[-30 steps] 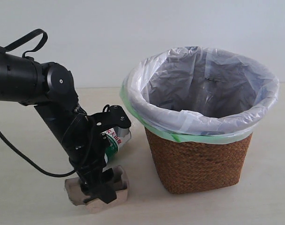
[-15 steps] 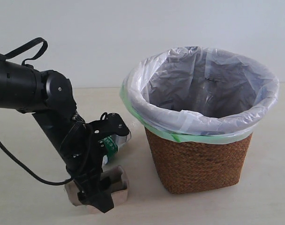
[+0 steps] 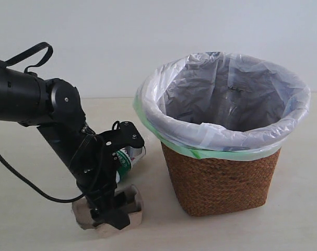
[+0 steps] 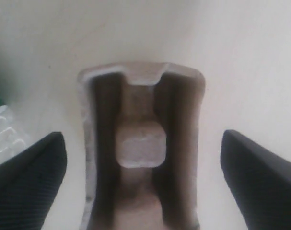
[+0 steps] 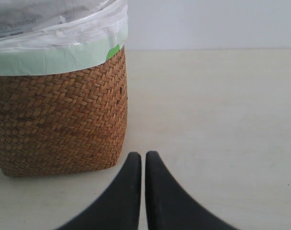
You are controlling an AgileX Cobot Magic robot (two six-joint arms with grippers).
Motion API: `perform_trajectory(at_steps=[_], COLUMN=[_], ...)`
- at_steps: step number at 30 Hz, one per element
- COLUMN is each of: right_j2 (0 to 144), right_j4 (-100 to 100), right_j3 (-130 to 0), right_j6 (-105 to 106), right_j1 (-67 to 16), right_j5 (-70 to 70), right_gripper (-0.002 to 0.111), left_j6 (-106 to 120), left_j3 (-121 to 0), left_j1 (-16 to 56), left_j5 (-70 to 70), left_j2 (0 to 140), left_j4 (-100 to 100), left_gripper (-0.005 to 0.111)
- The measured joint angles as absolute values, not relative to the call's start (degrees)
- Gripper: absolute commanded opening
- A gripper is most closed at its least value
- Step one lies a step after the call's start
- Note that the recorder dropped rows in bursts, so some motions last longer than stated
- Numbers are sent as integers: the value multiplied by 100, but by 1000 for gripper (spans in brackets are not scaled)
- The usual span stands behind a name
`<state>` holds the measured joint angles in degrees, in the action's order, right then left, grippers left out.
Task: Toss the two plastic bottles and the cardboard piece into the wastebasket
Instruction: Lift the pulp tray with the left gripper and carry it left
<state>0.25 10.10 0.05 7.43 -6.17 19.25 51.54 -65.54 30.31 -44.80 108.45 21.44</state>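
Observation:
The cardboard piece (image 4: 140,143), a beige-grey pulp tray with ridges, lies on the table at the front left (image 3: 132,201). My left gripper (image 4: 143,182) is open and low over it, one black finger (image 4: 28,182) on each long side and apart from the walls. In the exterior view this gripper (image 3: 108,217) covers the tray's middle. The green-and-white labelled bottle (image 3: 126,157) lies just behind the tray, half hidden by the arm, and shows as clear plastic (image 4: 4,132) in the left wrist view. The red-labelled bottle is out of view. The wicker wastebasket (image 3: 221,178) stands to the right. My right gripper (image 5: 143,160) is shut and empty, well above the table beside the wastebasket (image 5: 59,120).
The wastebasket's white bag liner with a green edge (image 3: 200,152) folds over the rim. Bare pale table (image 5: 222,110) stretches beyond the right gripper, away from the basket. A plain light wall stands behind the table.
The left gripper dipped lower over the cardboard piece, then rose slightly, staying open. Tray, bottle and wastebasket have not moved.

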Motion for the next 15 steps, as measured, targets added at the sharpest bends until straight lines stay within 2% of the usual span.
perform_trajectory(at_steps=[15], right_j2=[25], right_j4=[1010], right_j3=[5], right_j6=[743], right_j1=[-617], right_j5=[1925], right_gripper=[0], left_j6=[5154], left_j3=[-6387], left_j1=[3031], left_j5=[-4242], left_j2=[10845], left_j4=[2207], left_gripper=[81])
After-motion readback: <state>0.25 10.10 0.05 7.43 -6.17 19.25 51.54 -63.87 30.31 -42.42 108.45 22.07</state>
